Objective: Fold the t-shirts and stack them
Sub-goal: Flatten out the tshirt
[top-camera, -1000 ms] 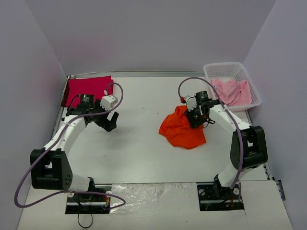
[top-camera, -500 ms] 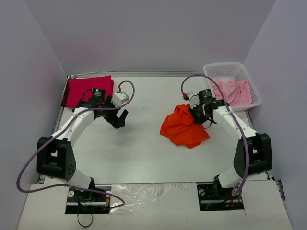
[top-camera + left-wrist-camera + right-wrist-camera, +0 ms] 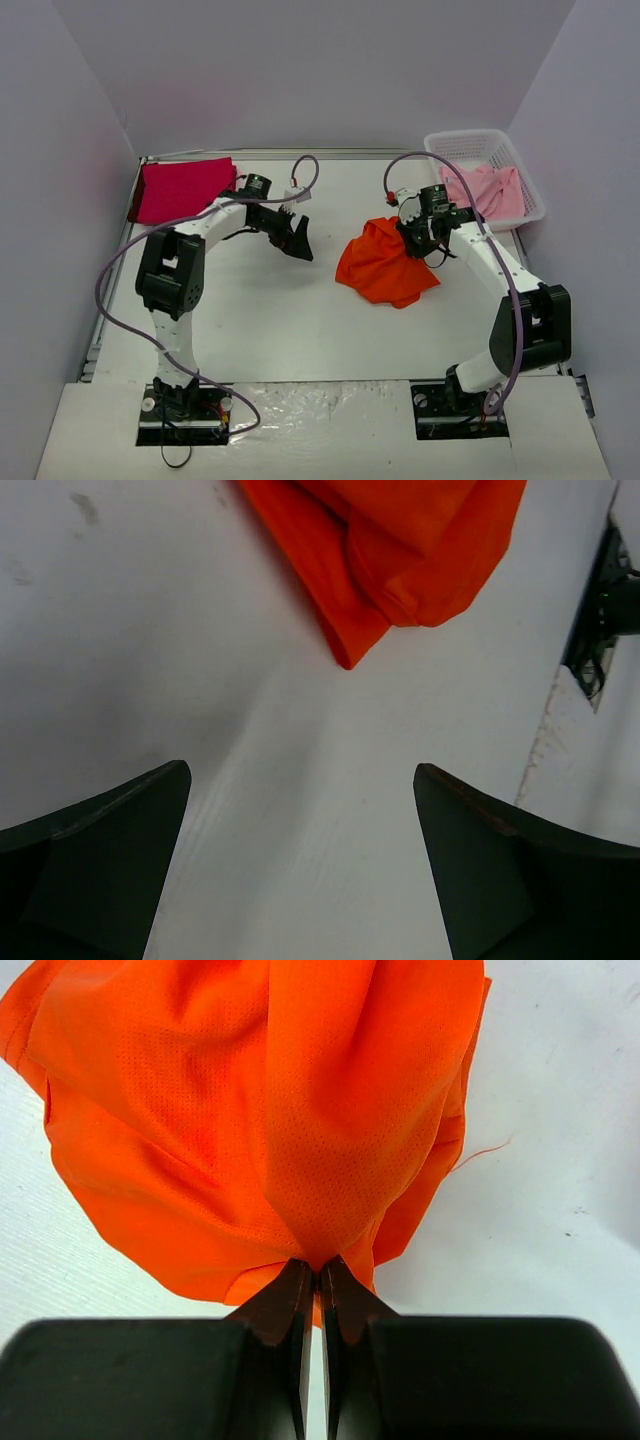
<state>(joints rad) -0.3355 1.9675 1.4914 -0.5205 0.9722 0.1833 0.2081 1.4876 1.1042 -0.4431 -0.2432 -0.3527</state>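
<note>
- Lying crumpled right of centre on the surface [image 3: 270, 320], the orange t-shirt [image 3: 385, 270] has one gathered fold pinched in the right end effector [image 3: 420, 240], whose fingers are closed tight on the cloth.
- Over the last second the heap has barely shifted. The right arm has only drawn it slightly toward the far side.
- The bigger change is the left end effector [image 3: 299, 243]. It has swung away from the magenta-red t-shirt [image 3: 180, 188] in the far left corner and now hovers near the orange shirt's left side, apart from it, spread wide and empty.
- This looks like the set-up for a two-handed grasp to spread the orange shirt flat, and its folding has not begun.
- The magenta-red shirt lies flat as a neat rectangle, while the pale pink t-shirt [image 3: 485, 190] sits heaped in the white basket [image 3: 470, 138] at the far right.
- The right wrist view shows the fingertips meeting on a ridge of cloth, which the top view hides behind the wrist.
- The left wrist view shows bare surface between the open fingers and the nearest orange corner.
- Only the top view shows the other two shirts.
</note>
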